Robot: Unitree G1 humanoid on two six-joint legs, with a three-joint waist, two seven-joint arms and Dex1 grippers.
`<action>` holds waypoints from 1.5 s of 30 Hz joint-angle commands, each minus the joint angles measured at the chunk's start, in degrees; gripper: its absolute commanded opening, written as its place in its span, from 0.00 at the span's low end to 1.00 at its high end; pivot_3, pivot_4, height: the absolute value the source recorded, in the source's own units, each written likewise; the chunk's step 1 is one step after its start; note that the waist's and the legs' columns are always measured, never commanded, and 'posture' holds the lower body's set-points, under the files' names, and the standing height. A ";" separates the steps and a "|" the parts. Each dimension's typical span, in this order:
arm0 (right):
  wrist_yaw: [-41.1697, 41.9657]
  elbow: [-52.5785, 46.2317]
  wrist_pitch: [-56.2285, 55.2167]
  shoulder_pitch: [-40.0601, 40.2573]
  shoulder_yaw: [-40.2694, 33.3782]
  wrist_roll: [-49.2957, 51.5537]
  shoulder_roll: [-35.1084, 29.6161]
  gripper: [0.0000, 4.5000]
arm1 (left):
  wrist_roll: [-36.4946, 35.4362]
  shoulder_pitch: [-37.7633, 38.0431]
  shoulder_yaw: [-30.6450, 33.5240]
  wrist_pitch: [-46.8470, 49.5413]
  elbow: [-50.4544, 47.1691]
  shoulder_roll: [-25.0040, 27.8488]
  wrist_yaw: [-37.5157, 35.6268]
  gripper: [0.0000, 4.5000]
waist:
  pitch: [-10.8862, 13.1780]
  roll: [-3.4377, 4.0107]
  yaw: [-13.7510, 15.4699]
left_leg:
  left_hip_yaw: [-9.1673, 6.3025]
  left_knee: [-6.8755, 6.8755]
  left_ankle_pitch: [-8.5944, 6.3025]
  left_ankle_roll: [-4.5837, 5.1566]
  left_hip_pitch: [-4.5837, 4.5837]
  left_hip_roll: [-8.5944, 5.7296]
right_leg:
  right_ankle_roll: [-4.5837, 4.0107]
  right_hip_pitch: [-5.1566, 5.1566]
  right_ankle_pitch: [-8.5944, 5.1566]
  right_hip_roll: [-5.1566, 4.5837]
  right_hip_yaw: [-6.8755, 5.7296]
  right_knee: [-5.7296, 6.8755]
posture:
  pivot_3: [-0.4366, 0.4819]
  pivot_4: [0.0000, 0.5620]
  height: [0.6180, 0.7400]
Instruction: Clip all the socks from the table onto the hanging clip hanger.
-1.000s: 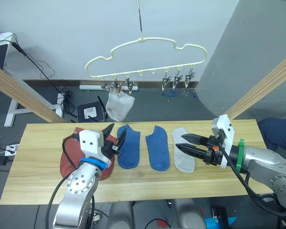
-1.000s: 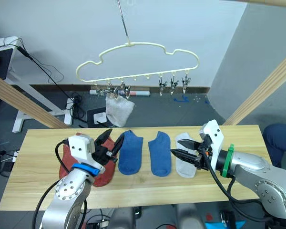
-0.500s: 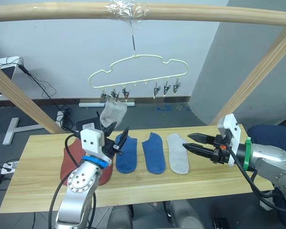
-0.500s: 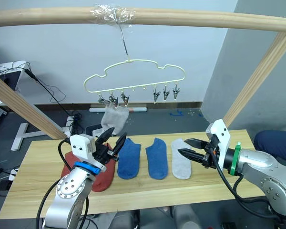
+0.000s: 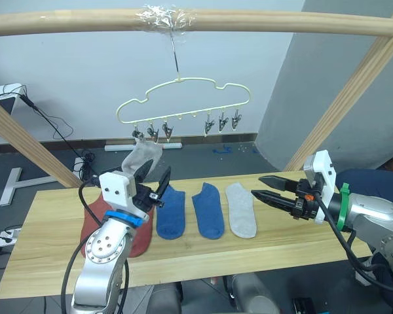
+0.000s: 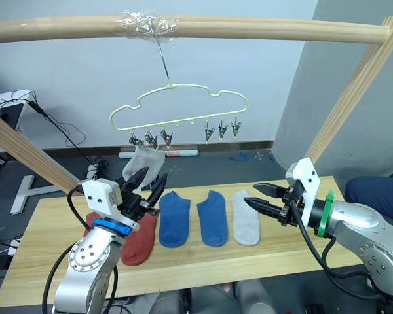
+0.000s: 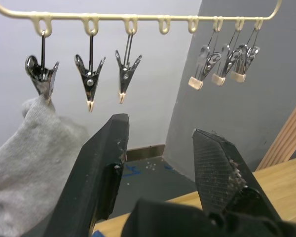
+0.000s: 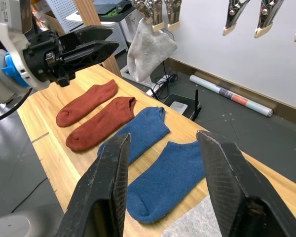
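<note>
The pale yellow clip hanger hangs from the top beam, and a light grey sock dangles from its leftmost clip. On the table lie two rust-red socks, partly behind my left arm, then two blue socks and another grey sock. My left gripper is open and empty. It is raised above the red socks, just below the hanging sock and the free clips. My right gripper is open and empty, and hovers just right of the flat grey sock.
Thick wooden beams frame the table: a horizontal one overhead and slanted ones at left and right. Three clips hang bunched at the hanger's right end. Cables and a white stand lie on the floor behind.
The camera has tilted up, bringing the top beam into view. My left gripper rose toward the hanger. My right gripper drew back from over the flat grey sock to its right side.
</note>
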 commanded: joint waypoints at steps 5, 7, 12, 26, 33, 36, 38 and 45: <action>-1.64 -2.96 0.08 1.98 -0.77 2.43 0.38 0.50 | -1.49 1.57 1.81 0.32 -3.90 0.19 -0.42 0.04 | 0.02 0.01 0.20 | 0.00 -0.01 0.00 0.00 0.00 0.00 | -0.03 0.00 -0.02 0.00 0.00 -0.01 | 0.28 0.40 1.00; -2.15 -2.87 0.12 1.67 -0.11 2.26 0.69 0.50 | -1.85 1.85 2.05 1.43 -4.39 0.18 -0.21 0.01 | 0.03 0.01 0.21 | 0.00 0.00 0.00 0.00 0.00 0.00 | -0.03 0.01 -0.02 0.00 0.00 -0.01 | 0.29 0.41 1.00; -2.87 -3.39 0.07 0.37 0.89 2.73 1.41 0.50 | -3.26 0.85 2.78 5.85 -5.80 0.19 0.53 0.01 | 0.25 0.02 0.18 | -0.02 -0.02 0.00 0.00 0.02 0.01 | -0.06 0.01 -0.04 0.00 -0.01 -0.01 | 0.28 0.44 1.00; -2.69 -4.26 2.65 -10.88 1.92 6.17 -1.30 0.50 | -5.35 -6.75 3.73 15.23 -8.92 0.03 4.03 0.55 | 3.33 0.06 0.35 | -0.07 -0.11 -0.01 0.00 -0.05 0.02 | -0.09 -0.01 -0.07 0.00 -0.06 -0.12 | 0.28 0.57 1.00; -1.74 -3.71 3.53 -18.59 1.82 11.06 -3.23 0.50 | -6.45 -12.97 3.76 19.63 -8.30 -1.54 6.82 0.55 | 4.65 0.04 0.31 | -0.08 -0.13 -0.01 0.00 -0.13 0.01 | -0.04 -0.03 -0.05 -0.01 -0.07 -0.21 | 0.26 0.60 1.00; -2.06 -3.57 3.64 -19.67 2.30 11.71 -3.46 0.50 | -6.03 -14.13 3.57 20.27 -7.88 -1.89 7.78 0.55 | 4.79 0.04 0.35 | -0.10 -0.18 -0.02 0.01 -0.18 0.02 | -0.05 -0.06 -0.08 -0.01 -0.09 -0.26 | 0.26 0.60 1.00; -1.90 -3.54 3.67 -20.37 2.37 12.12 -3.71 0.50 | -5.28 -15.65 3.80 21.44 -7.39 -2.88 10.06 0.55 | 4.81 0.06 0.38 | -0.09 -0.18 -0.03 0.00 -0.22 0.02 | -0.04 -0.06 -0.08 -0.02 -0.09 -0.34 | 0.26 0.60 1.00; -2.15 -3.74 3.81 -21.30 2.72 12.81 -3.71 0.50 | -3.48 -17.18 3.81 22.55 -7.30 -3.59 13.08 0.55 | 4.85 0.07 0.31 | -0.07 -0.18 -0.03 0.00 -0.37 0.03 | 0.11 -0.04 0.01 -0.04 -0.07 -0.72 | 0.26 0.60 1.00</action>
